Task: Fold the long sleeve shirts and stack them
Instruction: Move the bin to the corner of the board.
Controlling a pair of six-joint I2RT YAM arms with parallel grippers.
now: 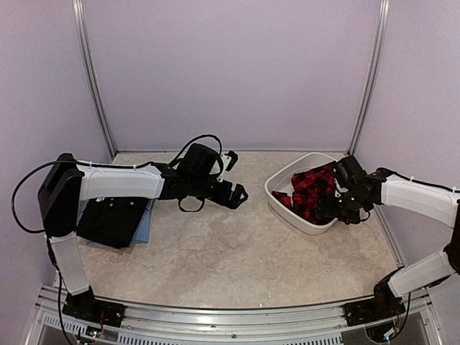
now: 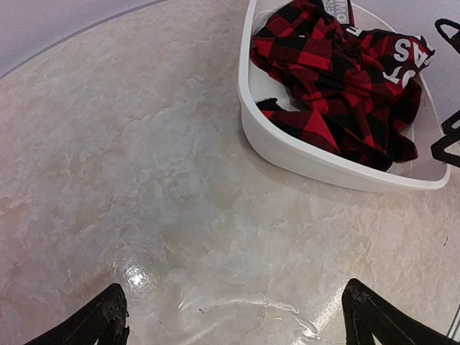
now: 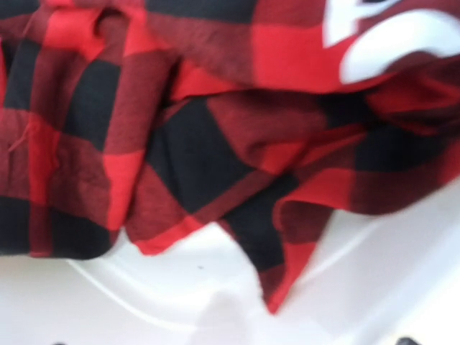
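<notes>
The red-and-black checked flannel shirt (image 1: 310,188) lies crumpled in the white oval basin (image 1: 282,203) at the right. My right gripper (image 1: 336,208) hangs low inside the basin at the shirt's near edge. In the right wrist view the checked flannel shirt (image 3: 180,129) fills the top and the bare basin floor (image 3: 215,295) shows below; the jaws stand wide with nothing gripped. A folded black shirt (image 1: 111,219) rests on a light blue one (image 1: 145,228) at the left. My left gripper (image 1: 241,192) hovers open over mid-table, its left fingertip (image 2: 108,320) far apart from the other.
The left wrist view shows the flannel shirt (image 2: 338,79) in the basin (image 2: 302,151) ahead, across bare marbled tabletop (image 2: 158,180). Pale walls with metal corner posts (image 1: 97,93) close in the back and sides. A black cable (image 1: 205,140) loops above the left wrist.
</notes>
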